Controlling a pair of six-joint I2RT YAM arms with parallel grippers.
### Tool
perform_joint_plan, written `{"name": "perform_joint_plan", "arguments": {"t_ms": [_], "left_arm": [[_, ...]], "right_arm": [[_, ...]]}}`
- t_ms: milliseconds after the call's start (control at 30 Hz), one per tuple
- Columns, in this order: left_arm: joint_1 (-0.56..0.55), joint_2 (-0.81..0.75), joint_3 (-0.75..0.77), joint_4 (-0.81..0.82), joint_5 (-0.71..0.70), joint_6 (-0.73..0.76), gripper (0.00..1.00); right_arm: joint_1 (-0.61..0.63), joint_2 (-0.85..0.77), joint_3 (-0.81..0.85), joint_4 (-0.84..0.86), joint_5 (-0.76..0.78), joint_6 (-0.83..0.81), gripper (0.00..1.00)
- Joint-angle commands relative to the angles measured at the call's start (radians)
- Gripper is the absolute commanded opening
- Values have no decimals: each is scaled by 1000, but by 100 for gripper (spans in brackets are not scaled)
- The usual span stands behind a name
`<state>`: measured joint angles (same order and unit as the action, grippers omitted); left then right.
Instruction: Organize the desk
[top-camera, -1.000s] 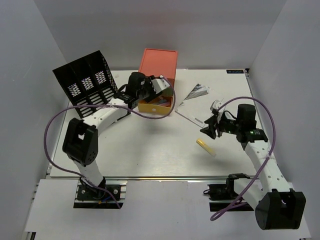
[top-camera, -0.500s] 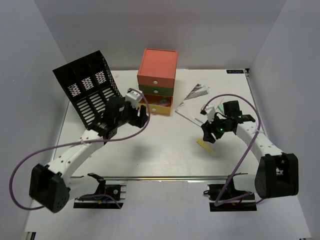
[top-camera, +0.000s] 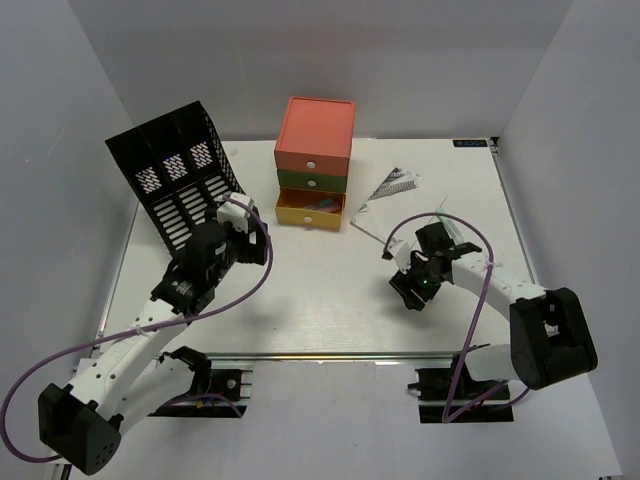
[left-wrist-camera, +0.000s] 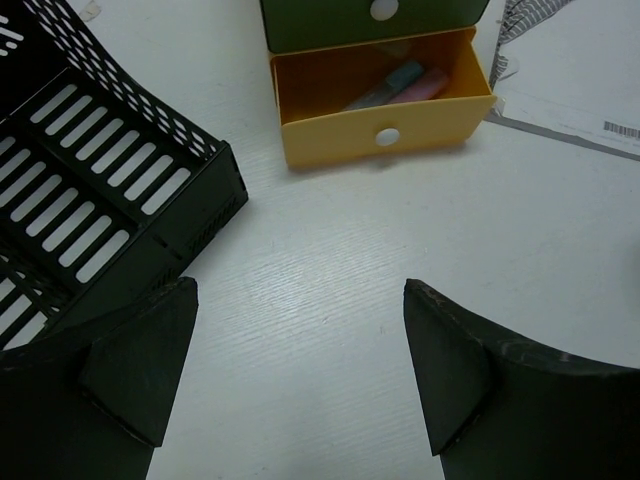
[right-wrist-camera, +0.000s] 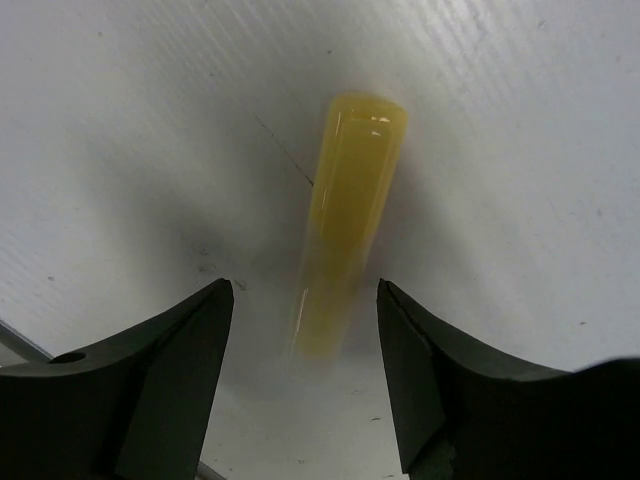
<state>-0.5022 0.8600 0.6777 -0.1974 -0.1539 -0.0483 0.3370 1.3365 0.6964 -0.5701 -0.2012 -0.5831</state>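
Near: right gripper (right-wrist-camera: 305, 292) spread astride the yellow marker (right-wrist-camera: 350, 200) lying on the desk (top-camera: 320, 290); lower squarely, pinch mid-barrel | Mid: left gripper (left-wrist-camera: 300, 288) wide, empty; keep it clear | Far: yellow drawer (left-wrist-camera: 380, 135) open, probably your drop spot.

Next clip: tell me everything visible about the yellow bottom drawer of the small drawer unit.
The yellow drawer is the lowest in the drawer unit, under the green drawer. It looks like glossy plastic, with a round white knob centred on its front. It stands pulled out. Inside, a teal marker and a pink marker lie slanted side by side. The open left end effector hovers before it, apart.
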Motion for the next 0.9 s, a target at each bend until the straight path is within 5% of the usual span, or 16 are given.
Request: {"name": "perform_joint_plan", "arguments": {"t_ms": [0,133,367,633,867], "left_arm": [[-4,-10,6,7,-44,10,93],[-4,-12,8,4,-61,14,93],[-4,-27,0,10,-75,19,93],[-4,-41,-10,15,-87,38,92],[-4,-27,-13,15,-96,47,91]], "right_arm": [[20,1,-29,65,63,11,65],[36,23,-51,96,75,8,57],[51,43,-45,110,94,-46,0],[97,42,314,-115,-142,-352,0],[244,251,636,10,-9,-336,0]]}}
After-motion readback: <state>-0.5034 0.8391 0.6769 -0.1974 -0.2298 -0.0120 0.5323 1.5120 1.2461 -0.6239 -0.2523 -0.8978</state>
